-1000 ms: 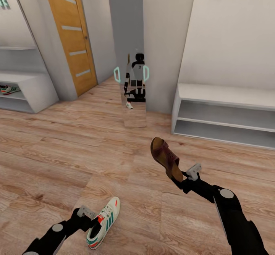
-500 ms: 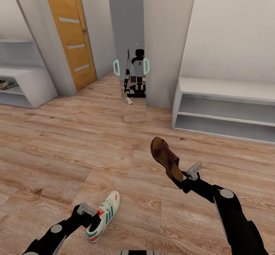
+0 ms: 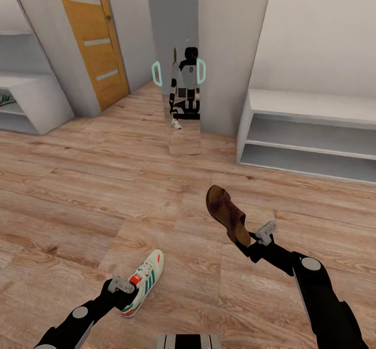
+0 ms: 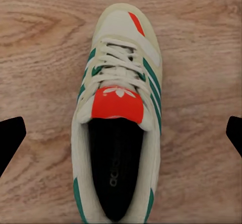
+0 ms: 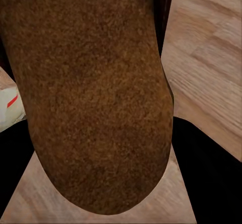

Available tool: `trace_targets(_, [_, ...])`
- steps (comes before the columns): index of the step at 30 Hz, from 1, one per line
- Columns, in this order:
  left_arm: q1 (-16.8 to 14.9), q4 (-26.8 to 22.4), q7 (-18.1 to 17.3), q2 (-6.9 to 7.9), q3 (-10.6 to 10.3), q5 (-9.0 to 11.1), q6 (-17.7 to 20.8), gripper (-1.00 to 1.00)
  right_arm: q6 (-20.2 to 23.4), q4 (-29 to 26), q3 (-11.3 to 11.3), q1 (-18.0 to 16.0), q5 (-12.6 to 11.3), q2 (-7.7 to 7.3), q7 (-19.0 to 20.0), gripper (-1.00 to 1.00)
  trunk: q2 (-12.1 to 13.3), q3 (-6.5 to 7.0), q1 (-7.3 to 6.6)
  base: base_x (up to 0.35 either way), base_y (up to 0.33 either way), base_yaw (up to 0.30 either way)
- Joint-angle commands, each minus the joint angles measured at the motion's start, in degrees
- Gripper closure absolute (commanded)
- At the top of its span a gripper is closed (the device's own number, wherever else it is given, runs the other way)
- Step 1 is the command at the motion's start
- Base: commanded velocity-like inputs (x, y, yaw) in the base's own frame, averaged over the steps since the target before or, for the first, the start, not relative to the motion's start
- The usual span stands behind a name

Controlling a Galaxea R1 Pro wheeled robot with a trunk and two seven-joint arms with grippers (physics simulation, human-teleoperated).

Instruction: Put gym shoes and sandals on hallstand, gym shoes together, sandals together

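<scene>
Far left, hallstand, a gym shoe just visible on its shelf. Left gripper over a second gym shoe on the corridor floor; wrist view shows jaws spread either side of it, not touching. Right gripper pinching a brown sandal by the heel, toe up, off the floor; footbed faces the wrist camera. Right, low white bench.
</scene>
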Motion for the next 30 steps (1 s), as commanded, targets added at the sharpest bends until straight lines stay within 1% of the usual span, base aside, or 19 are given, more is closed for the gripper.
trace_targets(1, [-0.03,0.04,-0.25,-0.05,0.37,-0.50,-0.27,-1.00,0.31,-0.09,-0.07,-0.04,0.13,0.02,0.34,1.00,-0.04,-0.36,0.01,0.000,0.000,0.000])
trace_targets(6, [-0.04,0.07,-0.18,-0.03,0.44,-0.30,-0.55,-1.00,0.30,-0.10,-0.05,-0.04,0.13,0.02,0.34,1.00,-0.10,-1.92,0.14,0.000,0.000,0.000])
trace_targets(9, [-0.01,0.35,0.04,0.06,0.80,1.23,-2.88,-1.00,0.31,-0.10,-0.04,-0.04,0.13,0.02,0.34,1.00,-0.14,-2.86,0.22,0.000,0.000,0.000])
trace_targets(11, [0.00,0.58,0.13,0.10,1.12,2.74,-4.47,-1.00,0.31,-0.10,-0.04,-0.04,0.13,0.02,0.34,1.00,-0.17,-3.49,0.27,0.000,0.000,0.000])
trace_targets(12, [0.02,0.66,0.17,0.12,1.23,3.35,-5.13,-1.00,0.31,-0.10,-0.04,-0.04,0.13,0.02,0.34,1.00,-0.17,-3.56,0.27,0.000,0.000,0.000])
trace_targets(16, [-0.01,0.73,0.20,0.17,1.38,3.91,-5.90,-1.00,0.29,-0.10,-0.04,-0.04,0.13,0.02,0.34,1.00,-0.17,-3.68,0.27,0.000,0.000,0.000])
trace_targets(26, [-0.02,0.75,0.20,0.30,1.43,4.06,-6.06,-1.00,0.30,-0.08,-0.06,-0.04,0.13,0.02,0.34,1.00,-0.17,-3.79,0.27,0.000,0.000,0.000])
trace_targets(30, [-0.02,0.75,0.20,0.30,1.44,4.07,-6.07,-1.00,0.31,-0.09,-0.08,-0.04,0.13,0.02,0.34,1.00,-0.22,-4.94,0.37,0.000,0.000,0.000])
